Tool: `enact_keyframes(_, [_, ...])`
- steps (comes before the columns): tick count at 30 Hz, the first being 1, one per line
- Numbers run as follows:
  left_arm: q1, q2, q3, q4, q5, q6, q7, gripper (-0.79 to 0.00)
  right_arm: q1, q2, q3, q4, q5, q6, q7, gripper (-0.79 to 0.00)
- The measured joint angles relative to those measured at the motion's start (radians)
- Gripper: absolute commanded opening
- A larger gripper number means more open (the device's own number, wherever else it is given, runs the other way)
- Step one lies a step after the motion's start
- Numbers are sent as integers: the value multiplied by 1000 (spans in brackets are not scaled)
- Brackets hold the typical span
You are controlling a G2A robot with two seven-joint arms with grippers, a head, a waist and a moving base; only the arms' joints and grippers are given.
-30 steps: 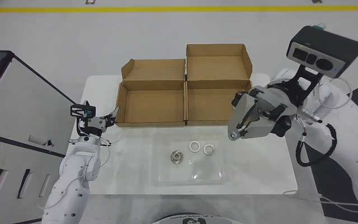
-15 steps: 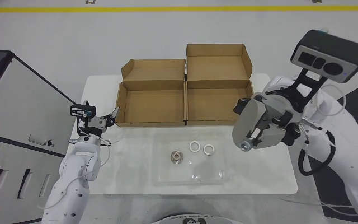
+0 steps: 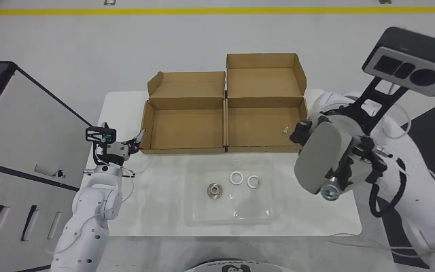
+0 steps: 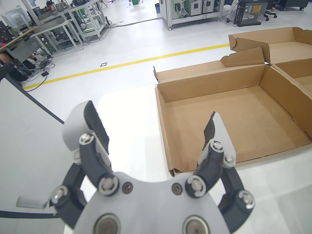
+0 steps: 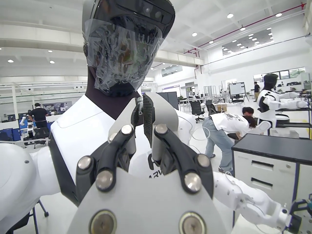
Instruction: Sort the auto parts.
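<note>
Two open cardboard boxes stand side by side, the left box [image 3: 183, 129] [image 4: 234, 120] bare inside. In the right box [image 3: 262, 126] a small metal part [image 3: 285, 128] lies near its right wall. In front of the boxes, a clear tray [image 3: 231, 211] holds a metal bearing [image 3: 215, 190] and two white rings [image 3: 236, 178] [image 3: 253, 181]. My left gripper [image 4: 156, 125] [image 3: 133, 139] stands open over the table just left of the left box. My right arm [image 3: 326, 163] is raised at the table's right; its gripper [image 5: 141, 99] is shut and points up at the robot's head, with a small ribbed bit at the tips.
White tabletop [image 3: 163, 197] lies free left of the tray. A grey cabinet [image 3: 27, 122] stands beside the table's left edge. A yellow floor line [image 3: 217, 11] runs behind the boxes.
My right arm has swung away from the right box toward the table's near right and turned upward, uncovering the small part in that box. The left arm has kept still.
</note>
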Motion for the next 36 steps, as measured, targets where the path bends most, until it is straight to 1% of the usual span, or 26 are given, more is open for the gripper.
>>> enact_keyframes(5, [0,0,0,0,0,0,0,0,0,-32,-2,5,-2,0,0,-785])
enact_keyframes(11, [0,0,0,0,0,0,0,0,-1,-51,-2,24,-42,4,4,-785])
enact_keyframes(20, [0,0,0,0,0,0,0,0,-23,-54,36,40,-68,59,59,-785])
enact_keyframes(27, [0,0,0,0,0,0,0,0,-46,-60,63,32,-63,75,74,-785])
enact_keyframes(36, [0,0,0,0,0,0,0,0,-70,-80,74,5,-22,41,41,-785])
